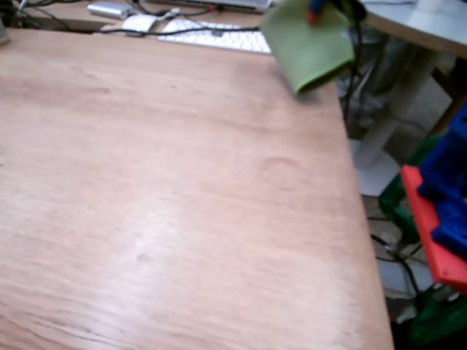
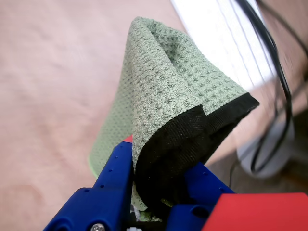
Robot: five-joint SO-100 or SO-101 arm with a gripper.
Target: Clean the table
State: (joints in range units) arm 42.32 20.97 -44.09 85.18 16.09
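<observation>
Bench (image 1: 168, 204), the large reddish-brown wooden top with its grain and faint sheen, fills most of the fixed view, and you can see its surface lying bare from the near edge up to the clutter at the far side. Your landmark is the green waffle-weave cloth (image 1: 308, 45): in the fixed view it hangs tilted above the bench's far right corner, its lower corner just over the wood and casting a small shadow there. Just behind the cloth, along the far edge of the bench, lies a white keyboard (image 1: 219, 35) with a black cable (image 1: 182, 30) trailing across it; further from the cloth along that same edge sit a small white device (image 1: 140, 22) and a silvery one (image 1: 108, 9).

In the wrist view you see the cloth (image 2: 168, 86) bunched and folded, its dark hem turned outward, and the blue fingers (image 2: 118, 180) are clamped on that folded end, one on each side of the fabric. Beyond the cloth in this view the pale keyboard (image 2: 216, 33) and black cable (image 2: 274, 57) show blurred.

To the right of the cloth in the fixed view, off the bench, stands the round pale grey table (image 1: 423, 25), and below it blurred blue, red and green printed parts (image 1: 445, 211).
</observation>
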